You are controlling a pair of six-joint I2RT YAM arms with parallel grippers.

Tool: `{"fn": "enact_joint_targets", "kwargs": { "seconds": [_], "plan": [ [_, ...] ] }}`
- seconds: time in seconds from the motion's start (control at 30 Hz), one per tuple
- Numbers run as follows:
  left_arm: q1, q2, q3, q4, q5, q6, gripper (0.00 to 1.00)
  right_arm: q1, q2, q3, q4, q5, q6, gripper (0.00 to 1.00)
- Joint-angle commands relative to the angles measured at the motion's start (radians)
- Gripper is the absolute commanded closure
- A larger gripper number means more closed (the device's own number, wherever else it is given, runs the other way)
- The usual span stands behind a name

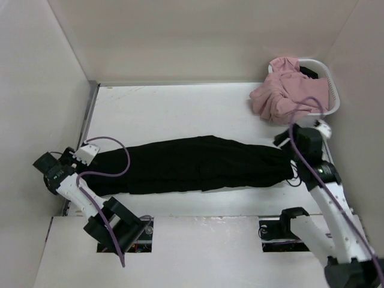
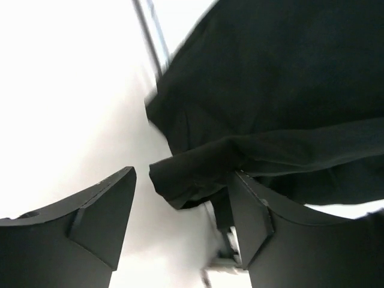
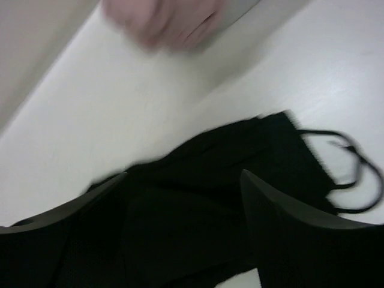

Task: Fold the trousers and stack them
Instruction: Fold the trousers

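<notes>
Hands first: left hand [image 2: 184, 175] is wide open, fingers well apart, gripping nothing. A loose fold of the trousers [image 1: 198, 165] sits in the gap, closer to the finger [image 2: 255, 222] on the right of the wrist view. Can't confirm contact with that finger, black on black. Right hand [image 3: 183, 174] is also wide open with nothing pinched; black cloth fills the space between and beyond its fingers.

Trousers lie flat on the worktop [image 1: 168, 108], one long strip running left to right between the two hands, legs laid together. Drawstring [image 3: 354, 174] loops out onto bare worktop at the right end.

Far right corner: white basket [image 1: 333, 90] with a pink garment [image 1: 282, 96] spilling over its rim, near the right hand.

Hard to read: right wrist view is blurred, and the pink garment is only a smear at its top edge. In the top view both hands' fingertips merge with the dark cloth. Left wrist view cuts off most of the trousers.
</notes>
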Motion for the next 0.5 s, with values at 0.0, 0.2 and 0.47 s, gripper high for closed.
{"fn": "enact_joint_targets", "kwargs": {
  "seconds": [0.0,0.2,0.47],
  "plan": [
    [-0.094,-0.011,0.087,-0.126,0.049,0.033,0.38,0.227,0.16,0.028,0.059,0.022,-0.04,0.28],
    [-0.147,0.04,0.199,-0.244,0.047,0.039,0.47,0.37,0.373,0.016,0.184,0.036,0.053,0.61],
    [-0.255,0.13,0.252,-0.292,0.055,-0.029,0.43,0.37,0.551,-0.067,0.224,-0.077,0.108,0.79]
  ]
}}
